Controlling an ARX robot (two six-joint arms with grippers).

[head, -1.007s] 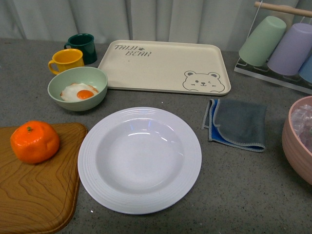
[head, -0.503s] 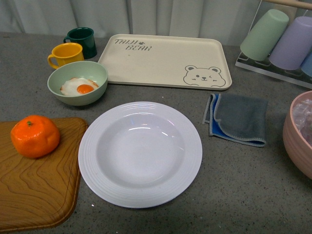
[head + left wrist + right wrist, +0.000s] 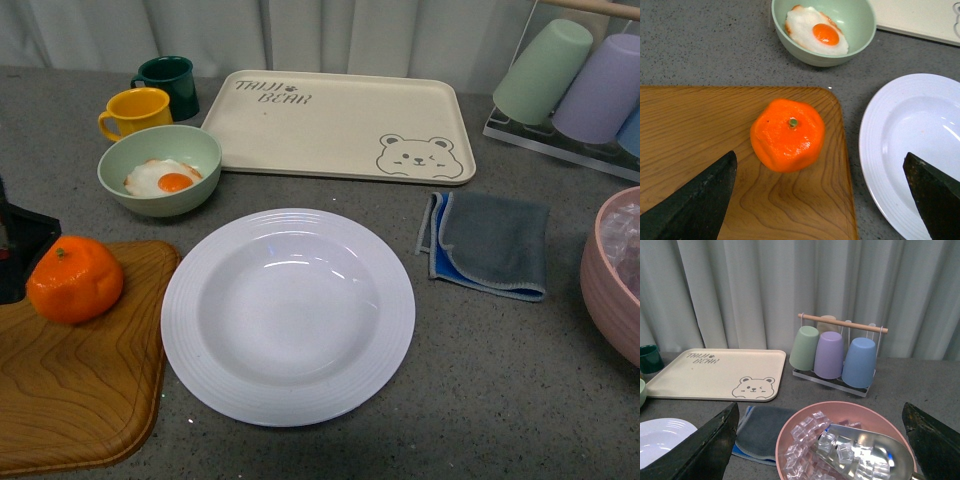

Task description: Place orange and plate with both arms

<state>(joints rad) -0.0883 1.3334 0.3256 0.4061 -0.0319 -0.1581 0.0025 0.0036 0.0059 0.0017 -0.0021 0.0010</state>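
The lumpy bright orange fruit [image 3: 787, 135] rests on the brown wooden board [image 3: 690, 125], centred just ahead of the left claw [image 3: 820, 154], which is spread wide and holds nothing.

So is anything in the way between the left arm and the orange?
Nothing visible is. The orange sits alone on the wooden board, straight ahead of the open left end effector.
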